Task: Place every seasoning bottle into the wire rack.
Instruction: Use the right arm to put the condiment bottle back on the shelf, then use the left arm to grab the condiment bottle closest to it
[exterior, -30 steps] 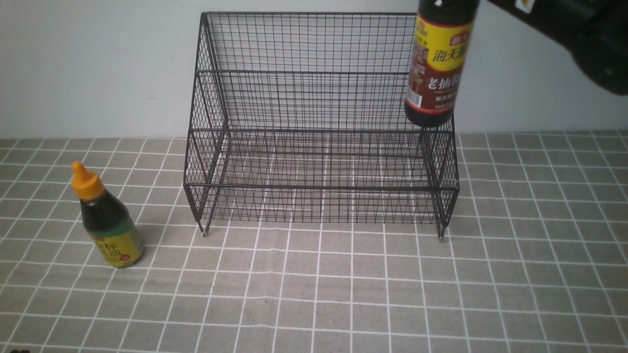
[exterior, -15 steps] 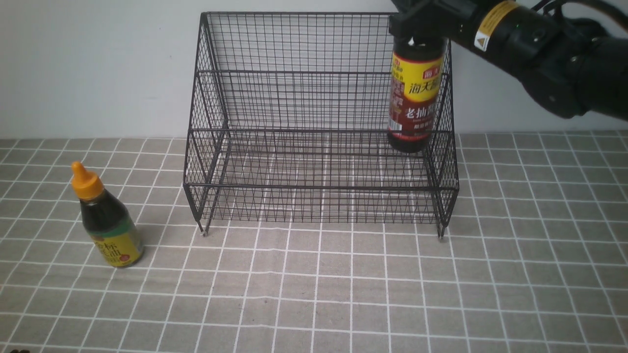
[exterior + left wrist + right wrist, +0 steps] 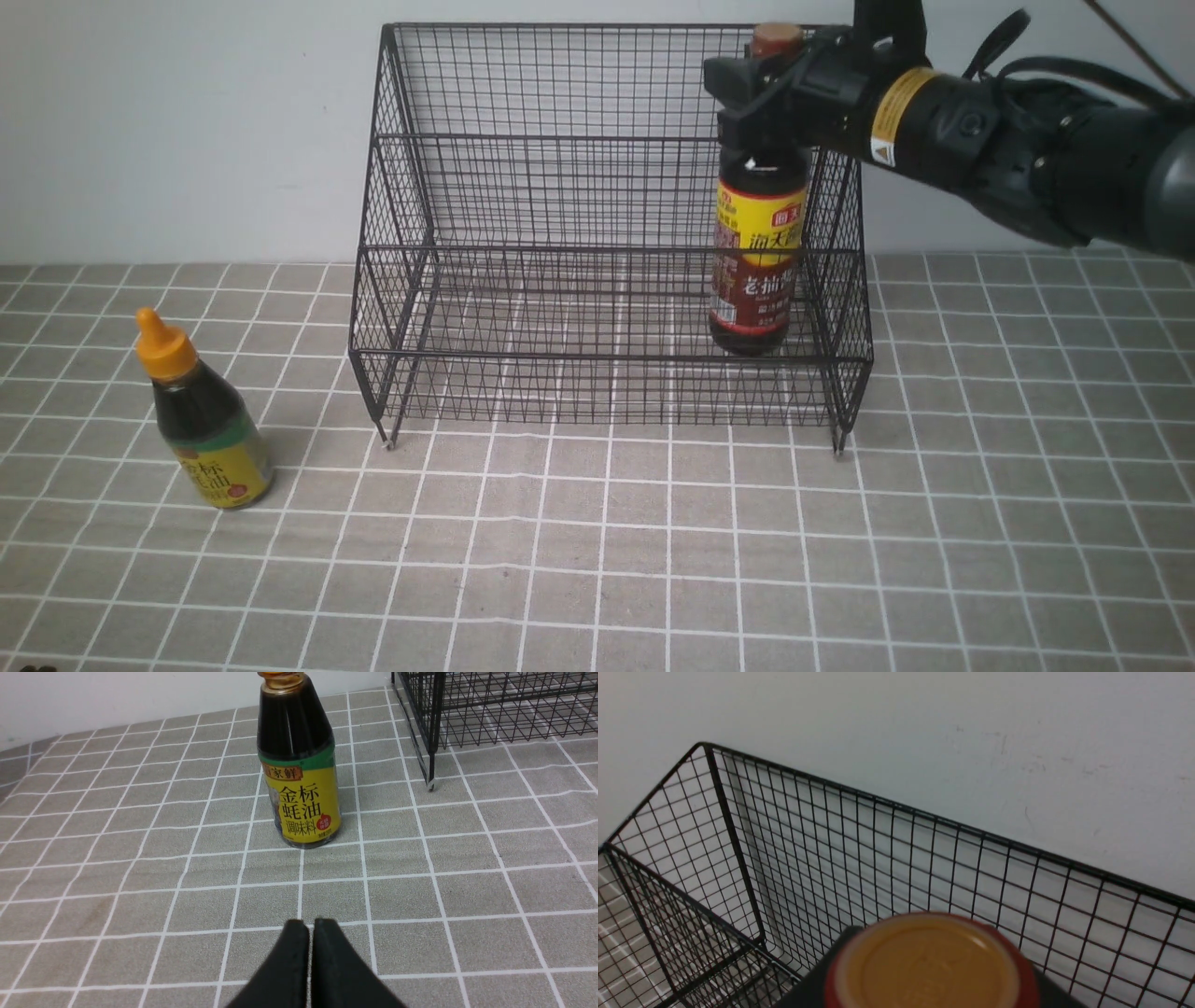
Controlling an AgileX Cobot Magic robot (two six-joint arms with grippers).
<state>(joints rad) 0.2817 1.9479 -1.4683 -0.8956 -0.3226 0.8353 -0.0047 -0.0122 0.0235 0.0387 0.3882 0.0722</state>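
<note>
1. Gripped near its neck by the right gripper [image 3: 761, 98], its jaws parted only by the neck's width, the tall bottle [image 3: 758, 243] hangs lower and farther left than moments earlier, now behind the front bars at the right end of the wire rack [image 3: 607, 355].
2. While that bottle descends, the squat bottle [image 3: 213, 434] stands unmoved on the tiled surface [image 3: 560, 541], left of the rack.
3. In front of it, the left gripper [image 3: 306, 933] keeps its jaws closed, holding nothing.
4. Across the rack's front, wire bars cross before the tall bottle.
</note>
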